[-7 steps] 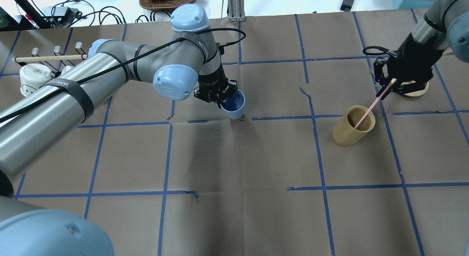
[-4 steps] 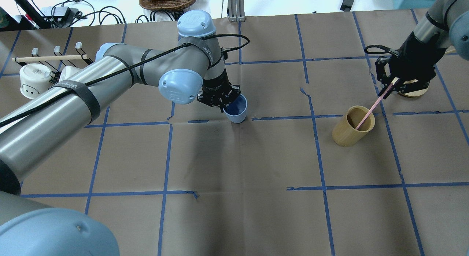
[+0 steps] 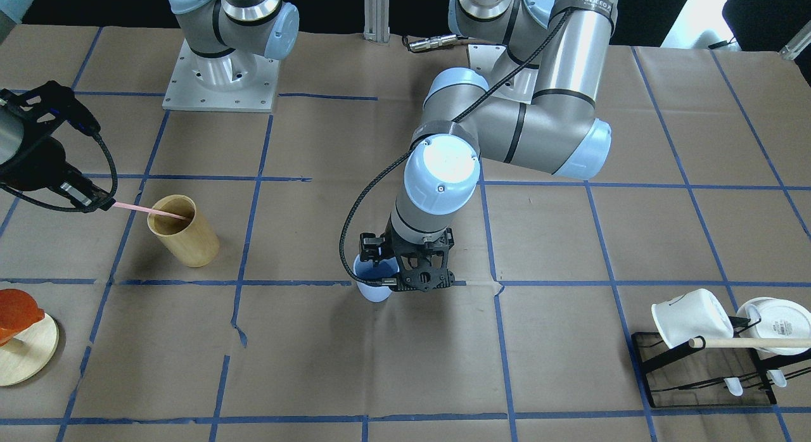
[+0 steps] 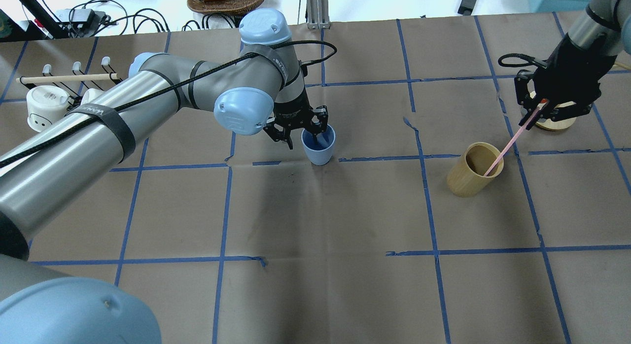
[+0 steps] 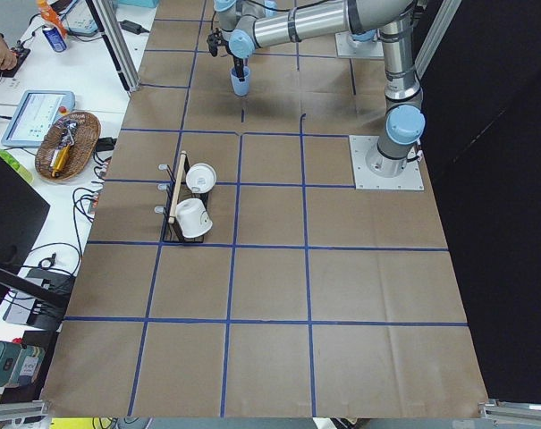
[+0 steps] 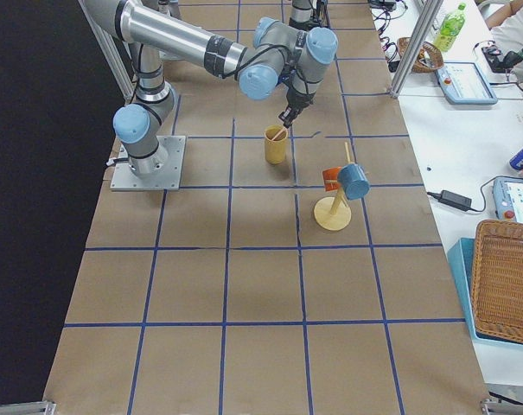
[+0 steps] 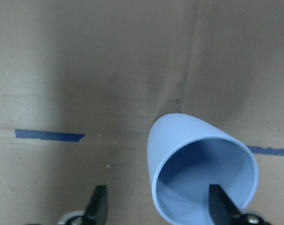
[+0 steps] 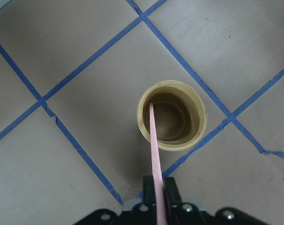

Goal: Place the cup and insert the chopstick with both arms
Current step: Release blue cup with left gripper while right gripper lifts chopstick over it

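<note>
Matt blue plastic cup (image 4: pixel 320 155), smooth wooden holder (image 4: pixel 466 181), pink chopstick (image 4: pixel 512 139), matt brown paper table cover (image 4: pixel 320 285).

Between the parted fingers of the left gripper (image 4: pixel 302 138), one wall of the blue cup (image 4: pixel 319 154) is straddled; bare table (image 4: pixel 315 265) is seen all round. Below the right gripper (image 4: pixel 537 107), the bamboo holder (image 4: pixel 466 181) is reached by the clamped chopstick (image 4: pixel 508 147); a wooden stand (image 4: pixel 562 123) is set just beside.

The cup (image 4: pixel 318 146) stands mid-table (image 4: pixel 315 285), its rim between the left gripper's (image 4: pixel 303 136) spread fingers. Well to its right, the chopstick (image 4: pixel 508 146) leans in the bamboo holder (image 4: pixel 468 179), its top clamped by the right gripper (image 4: pixel 536 110). A mug rack (image 4: pixel 64 79) sits far left.
</note>
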{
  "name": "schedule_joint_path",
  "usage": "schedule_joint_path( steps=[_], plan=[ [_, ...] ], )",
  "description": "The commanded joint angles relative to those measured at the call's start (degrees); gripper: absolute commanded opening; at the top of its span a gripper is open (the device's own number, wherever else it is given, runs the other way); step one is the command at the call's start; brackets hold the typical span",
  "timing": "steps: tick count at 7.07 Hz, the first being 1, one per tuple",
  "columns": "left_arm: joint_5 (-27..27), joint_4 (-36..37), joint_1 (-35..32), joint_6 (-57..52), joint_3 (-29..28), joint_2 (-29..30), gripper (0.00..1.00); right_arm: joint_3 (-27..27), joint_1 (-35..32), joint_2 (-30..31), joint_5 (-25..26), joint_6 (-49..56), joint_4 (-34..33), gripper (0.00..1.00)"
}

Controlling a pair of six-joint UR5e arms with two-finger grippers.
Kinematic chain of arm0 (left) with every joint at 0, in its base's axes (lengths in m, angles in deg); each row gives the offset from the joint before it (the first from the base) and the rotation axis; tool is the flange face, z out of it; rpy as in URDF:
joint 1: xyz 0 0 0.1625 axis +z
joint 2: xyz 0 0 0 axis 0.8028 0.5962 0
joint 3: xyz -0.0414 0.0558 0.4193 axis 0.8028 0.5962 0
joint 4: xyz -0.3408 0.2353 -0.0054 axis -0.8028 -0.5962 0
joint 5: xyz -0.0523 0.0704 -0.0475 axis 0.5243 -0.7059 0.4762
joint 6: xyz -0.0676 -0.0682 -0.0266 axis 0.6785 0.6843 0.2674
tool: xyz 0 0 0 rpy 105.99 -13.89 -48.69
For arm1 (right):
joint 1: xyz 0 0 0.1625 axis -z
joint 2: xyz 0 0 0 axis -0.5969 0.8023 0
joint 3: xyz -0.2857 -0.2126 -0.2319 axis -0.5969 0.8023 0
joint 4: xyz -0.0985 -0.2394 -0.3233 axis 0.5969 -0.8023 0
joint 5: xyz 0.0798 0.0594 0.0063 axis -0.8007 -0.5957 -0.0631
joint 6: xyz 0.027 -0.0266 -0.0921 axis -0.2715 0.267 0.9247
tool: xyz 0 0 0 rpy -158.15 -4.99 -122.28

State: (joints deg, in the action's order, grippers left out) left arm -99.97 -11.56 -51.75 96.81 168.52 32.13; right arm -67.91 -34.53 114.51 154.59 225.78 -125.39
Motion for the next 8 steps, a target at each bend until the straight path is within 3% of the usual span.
schedule_joint_path(
  steps=[1,2,4,6,8],
  plan=[
    [-0.52,-8.43,2.39,-1.16,-0.58,-9.76,1.00,6.40,-0.01,0.04,-0.56,-3.73,5.54,0.11],
    [-0.44,-10.01,6.50,-2.56,-1.27,-12.24,1.00,9.57,-0.01,0.04,-0.74,-4.79,5.74,0.09],
    [-1.40,-16.24,11.53,-6.79,-1.64,-15.85,0.98,16.60,-0.62,1.00,-5.02,-16.94,10.11,0.08],
    [-5.42,-17.24,16.36,-12.46,-1.01,-19.46,1.00,18.56,-8.40,1.53,-8.28,-37.91,10.23,0.08],
    [-7.72,-17.49,16.04,-14.17,-0.49,-19.64,1.00,18.21,-17.72,1.71,-8.30,-57.53,3.94,0.09]
  ],
)
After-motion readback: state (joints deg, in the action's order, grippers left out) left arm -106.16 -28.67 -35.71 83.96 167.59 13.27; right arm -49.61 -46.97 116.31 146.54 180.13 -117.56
